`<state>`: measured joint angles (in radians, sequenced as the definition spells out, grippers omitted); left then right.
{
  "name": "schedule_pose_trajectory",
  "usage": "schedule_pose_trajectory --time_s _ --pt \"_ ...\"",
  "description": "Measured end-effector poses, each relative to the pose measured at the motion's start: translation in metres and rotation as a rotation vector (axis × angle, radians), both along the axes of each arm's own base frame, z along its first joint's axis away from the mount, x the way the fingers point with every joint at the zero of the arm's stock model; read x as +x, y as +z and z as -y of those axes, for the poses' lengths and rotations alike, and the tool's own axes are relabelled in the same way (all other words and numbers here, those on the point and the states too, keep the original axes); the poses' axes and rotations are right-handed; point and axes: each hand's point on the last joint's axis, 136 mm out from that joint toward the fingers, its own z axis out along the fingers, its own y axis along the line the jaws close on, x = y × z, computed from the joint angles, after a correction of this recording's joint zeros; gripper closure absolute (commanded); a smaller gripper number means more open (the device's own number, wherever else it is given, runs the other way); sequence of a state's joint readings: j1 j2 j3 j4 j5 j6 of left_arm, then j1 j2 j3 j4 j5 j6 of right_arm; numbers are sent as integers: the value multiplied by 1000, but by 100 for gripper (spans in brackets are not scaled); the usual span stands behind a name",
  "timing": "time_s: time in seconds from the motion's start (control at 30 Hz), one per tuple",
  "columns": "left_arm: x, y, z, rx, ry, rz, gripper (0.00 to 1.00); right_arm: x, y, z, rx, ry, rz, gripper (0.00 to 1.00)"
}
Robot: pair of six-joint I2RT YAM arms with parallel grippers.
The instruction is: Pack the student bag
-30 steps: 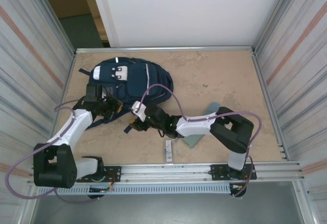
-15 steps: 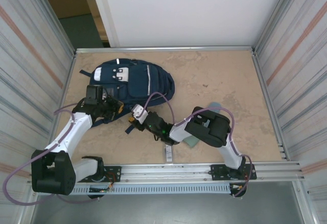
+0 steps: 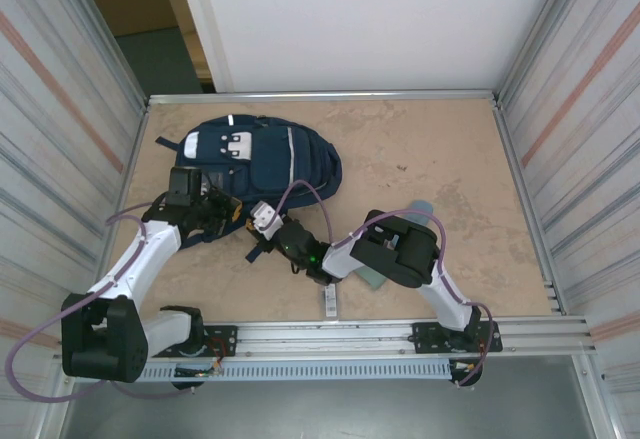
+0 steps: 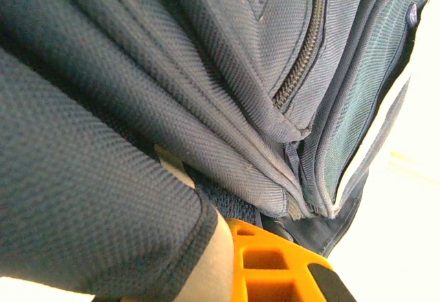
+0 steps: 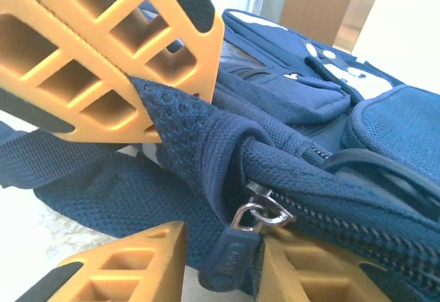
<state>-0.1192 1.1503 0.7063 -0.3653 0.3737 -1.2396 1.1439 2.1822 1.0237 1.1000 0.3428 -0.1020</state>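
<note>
**As the right pincer (image 3: 255, 246) narrows on the student bag (image 3: 262, 154), opening it looks close**

Over the last second the right arm folds back at the elbow. Its pincer slides closer to the bag's near edge while the fingers draw in from wide to narrow. Between them now sits the zip pull, with a mesh corner (image 5: 185, 120) of the bag just above it. The fingers are at the zip pull, but whether the grip is firm I cannot tell. The left pincer (image 3: 210, 211) stays put with its fingers together, seemingly pinching a fold of the bag's fabric at the same near edge. I read this as one side bracing the bag so the other can run the zip; nothing looks packed yet.

The bag lies flat just beyond both pincers' tips, front face up with its white patches (image 3: 237, 142) showing. Its long axis runs crosswise to the pincers' reach, from past the left pincer to a rounded end beyond the right pincer. Which end is the top I cannot tell.
</note>
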Motion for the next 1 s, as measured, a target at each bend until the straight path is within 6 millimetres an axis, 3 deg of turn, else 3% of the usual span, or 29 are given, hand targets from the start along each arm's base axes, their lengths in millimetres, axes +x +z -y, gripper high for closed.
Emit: schedule_pose_trajectory --time_s 0.2,0.63,0.77,1.0 --pt "-3 -8 0 -6 11 -18 100 0 -5 0 7 -10 -18 84" --pt "-4 -11 -1 -10 28 -27 100 -2 -8 1 56 -10 -79 92" --pt "-5 -14 -3 5 25 -28 100 -11 -15 4 68 35 -115 93" --pt "-16 -38 -17 33 45 -69 100 -31 -32 18 94 142 -256 98"
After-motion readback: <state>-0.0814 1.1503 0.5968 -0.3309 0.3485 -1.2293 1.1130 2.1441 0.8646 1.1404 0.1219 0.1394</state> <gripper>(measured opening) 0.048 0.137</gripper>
